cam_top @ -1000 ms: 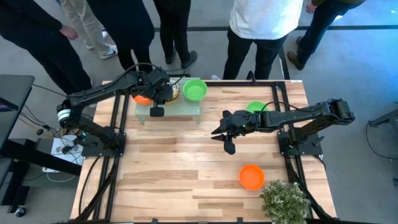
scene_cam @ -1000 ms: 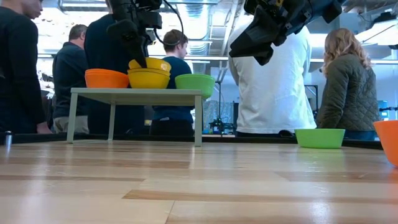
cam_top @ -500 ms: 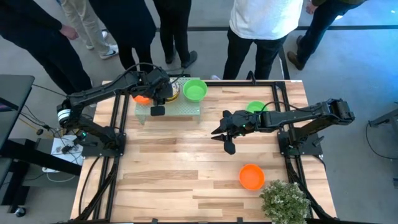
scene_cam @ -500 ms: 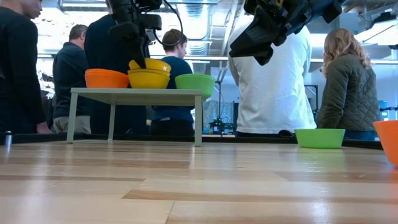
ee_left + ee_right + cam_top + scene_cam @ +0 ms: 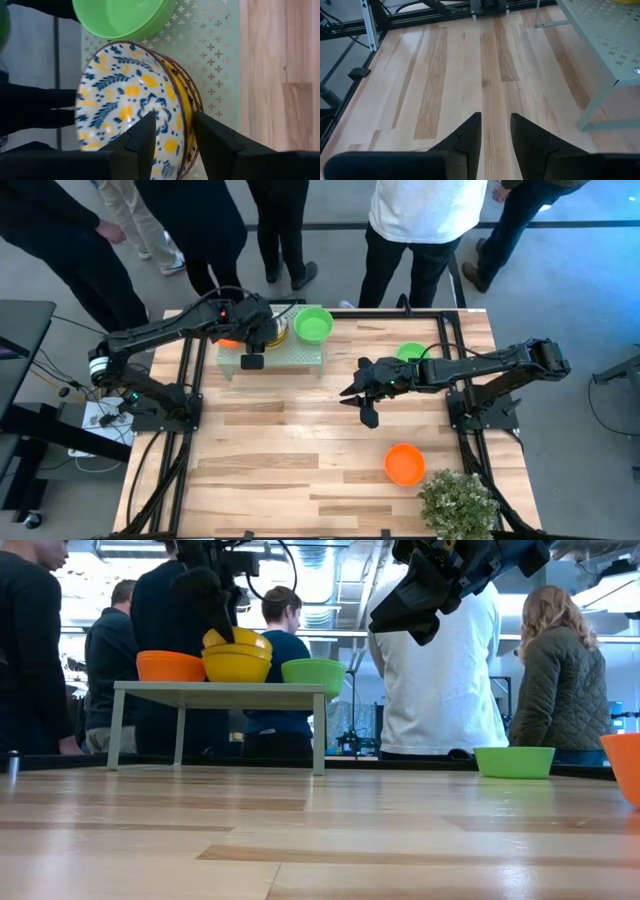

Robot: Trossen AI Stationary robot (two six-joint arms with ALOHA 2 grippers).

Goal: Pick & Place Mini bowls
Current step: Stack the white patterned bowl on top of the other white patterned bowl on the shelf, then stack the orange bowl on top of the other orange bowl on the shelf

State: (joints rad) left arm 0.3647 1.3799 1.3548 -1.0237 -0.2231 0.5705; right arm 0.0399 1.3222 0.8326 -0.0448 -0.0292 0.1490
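On a pale green shelf (image 5: 285, 358) at the far left stand an orange mini bowl (image 5: 171, 665), a stack of yellow-sided bowls (image 5: 238, 658) and a green bowl (image 5: 313, 326). The stack's top bowl (image 5: 125, 105) is white inside with a blue-yellow floral pattern. My left gripper (image 5: 172, 122) hangs open just above it, one finger over the inside and one outside the rim. My right gripper (image 5: 495, 120) hovers open and empty over the table's middle (image 5: 362, 402). A green bowl (image 5: 411, 353) and an orange bowl (image 5: 404, 464) rest on the table at the right.
A bushy green plant (image 5: 458, 502) stands at the near right corner. Several people stand behind the table's far edge. Bare wooden tabletop (image 5: 280, 450) lies between the shelf and the near edge.
The stack's top bowl has shifted slightly toward the orange bowl and still sits tilted on the bowl beneath it. My left gripper has stayed just above the stack.
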